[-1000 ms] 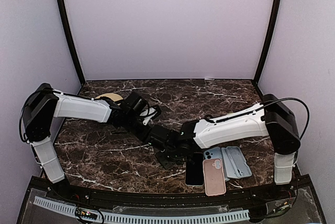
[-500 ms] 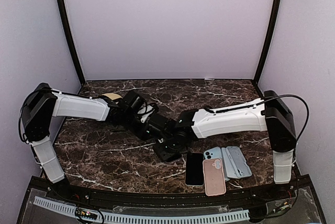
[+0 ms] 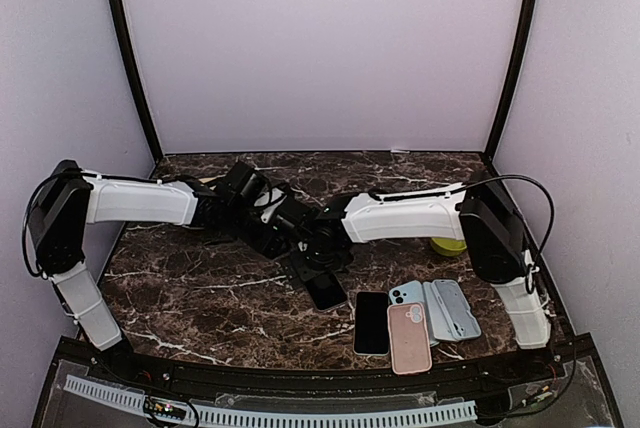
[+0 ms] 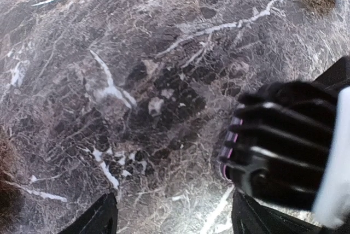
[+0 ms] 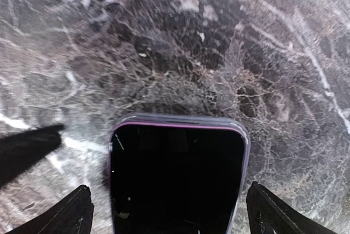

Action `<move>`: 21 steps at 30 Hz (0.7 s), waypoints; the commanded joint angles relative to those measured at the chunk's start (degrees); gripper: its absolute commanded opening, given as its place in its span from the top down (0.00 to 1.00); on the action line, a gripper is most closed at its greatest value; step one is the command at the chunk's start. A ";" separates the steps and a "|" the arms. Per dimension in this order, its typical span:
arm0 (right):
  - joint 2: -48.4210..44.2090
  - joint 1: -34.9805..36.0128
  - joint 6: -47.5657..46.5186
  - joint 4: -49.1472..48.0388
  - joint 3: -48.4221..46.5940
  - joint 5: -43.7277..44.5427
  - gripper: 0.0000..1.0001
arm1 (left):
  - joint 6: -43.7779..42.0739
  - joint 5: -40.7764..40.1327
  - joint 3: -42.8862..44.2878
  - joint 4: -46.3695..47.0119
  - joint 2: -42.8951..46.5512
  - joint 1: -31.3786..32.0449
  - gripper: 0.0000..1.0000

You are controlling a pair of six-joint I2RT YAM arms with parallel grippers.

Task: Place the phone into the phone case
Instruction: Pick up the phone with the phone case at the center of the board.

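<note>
**marble_fan:** Right at the near edge of the bench (image 3: 190, 298) a row of spares is laid out: a black handset (image 3: 371, 323), a pink case (image 3: 408, 340) and a pair of grey-blue cases (image 3: 455, 310). None of it is being touched. Just beyond, the phone (image 3: 325, 291) is lying flat, screen up. The purple rim of the phone case (image 5: 180, 122) is wrapped round one short edge and both corners there, so it looks seated at that end imo

**yam_tinkerer:** Agreed. The right end effector (image 5: 168, 193) is spread wide over it, fingers (image 5: 76, 212) well clear of both long sides, nothing pinched. The left end effector (image 4: 175, 217) is spread too and empty, close beside the right one. So the step in hand is judged to be backing the right one away. That's best done as a straight lift, so the phone isn't clipped or dragged by a finger. The left one should be held off until there's room, given how crowded it is there

**marble_fan:** What can't be checked: the phone's other end is cut off in the right wrist view. From above, part of it is covered by the right end effector. So those corners can't be called snapped in, and a corner press might be needed. Further back a yellow-green thing (image 3: 447, 245) is half hidden by the right arm (image 3: 410, 218) and can't be identified
</note>
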State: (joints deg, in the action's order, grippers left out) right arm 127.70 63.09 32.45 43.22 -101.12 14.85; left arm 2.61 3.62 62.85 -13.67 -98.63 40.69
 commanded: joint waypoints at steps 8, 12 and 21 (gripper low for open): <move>0.87 -0.34 2.38 1.55 -1.00 2.37 0.28 | 0.30 0.74 0.11 0.87 2.61 -0.17 0.26; -1.52 -0.36 2.86 -0.26 0.79 2.65 0.41 | 0.33 0.68 0.13 0.90 2.72 -0.24 0.26; -6.59 -0.29 3.86 -2.41 2.26 1.60 0.49 | 0.34 1.46 0.17 0.84 2.35 -0.21 0.26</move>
State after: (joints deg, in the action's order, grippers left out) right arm 127.00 62.94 35.16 43.40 -99.74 16.32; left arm 2.68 4.10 62.85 -13.34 -98.45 40.60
